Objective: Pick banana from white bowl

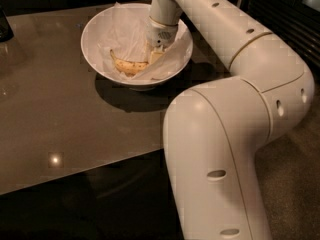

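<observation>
Now my gripper (155, 55) sits low inside the bowl (93, 45) near the table's (55, 114) far edge, touching the banana's (130, 65) right end. Whether it grips the banana, I cannot tell.

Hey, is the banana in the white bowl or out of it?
In. The banana lies on the paper inside the white bowl; the gripper is down in the bowl at its right end.

Glossy brown tabletop (60, 114) noted, small bright light reflection (55, 159) seen on it, dark object (5, 26) cut off at left edge, greyish floor (297, 189) seen at right.
</observation>
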Tool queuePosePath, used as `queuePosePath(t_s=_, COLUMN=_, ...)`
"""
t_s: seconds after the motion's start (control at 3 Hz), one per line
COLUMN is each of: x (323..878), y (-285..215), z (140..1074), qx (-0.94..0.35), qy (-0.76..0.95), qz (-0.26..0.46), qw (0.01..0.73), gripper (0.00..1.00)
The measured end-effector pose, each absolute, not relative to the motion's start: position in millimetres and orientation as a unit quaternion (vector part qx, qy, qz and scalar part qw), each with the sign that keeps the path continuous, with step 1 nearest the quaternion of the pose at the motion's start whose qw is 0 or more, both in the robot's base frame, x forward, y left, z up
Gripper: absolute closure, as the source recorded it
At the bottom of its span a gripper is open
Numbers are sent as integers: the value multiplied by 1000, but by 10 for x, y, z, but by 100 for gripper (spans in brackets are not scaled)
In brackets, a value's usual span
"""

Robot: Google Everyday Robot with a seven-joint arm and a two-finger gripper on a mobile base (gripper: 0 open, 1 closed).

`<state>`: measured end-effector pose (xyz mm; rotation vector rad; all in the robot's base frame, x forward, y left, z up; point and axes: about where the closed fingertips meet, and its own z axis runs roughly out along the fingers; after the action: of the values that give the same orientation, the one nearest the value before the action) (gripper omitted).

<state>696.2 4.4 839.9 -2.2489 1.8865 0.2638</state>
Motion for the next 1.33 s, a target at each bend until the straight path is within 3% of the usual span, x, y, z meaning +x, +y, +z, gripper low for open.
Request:
queuePosePath(t_s=0.33, x=6952, y=94, z=8485, qx=-760, qy=636, qz=79, qw=108, gripper=100)
queuePosePath(t_s=1.33, x=6870, y=161, z=8605, qx=-766, qy=630, qz=69, qw=105, gripper=100)
